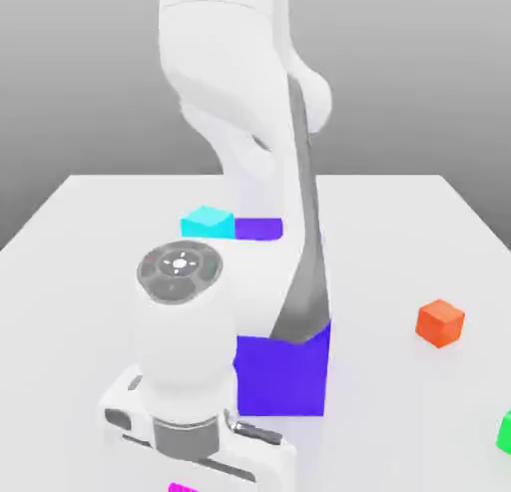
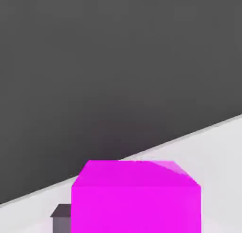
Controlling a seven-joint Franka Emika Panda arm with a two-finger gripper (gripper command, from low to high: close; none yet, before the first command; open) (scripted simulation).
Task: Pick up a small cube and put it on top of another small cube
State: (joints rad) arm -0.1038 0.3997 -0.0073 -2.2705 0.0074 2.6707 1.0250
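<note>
Low on the exterior view's left, the magenta cube (image 1: 183,488) lies directly beneath the hand, in line with the gripper (image 2: 136,222), which is clenched on it; a dark finger (image 2: 61,224) sits against one side. The cube has no long axis to favour, so the coming move is likely straight up. Farther right stand the orange cube (image 1: 439,323) and, at the edge, the green object (image 1: 506,434).

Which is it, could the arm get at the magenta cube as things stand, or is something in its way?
Yes, it seems so: the magenta cube sits right at the claw, and I see nothing between them.
</note>
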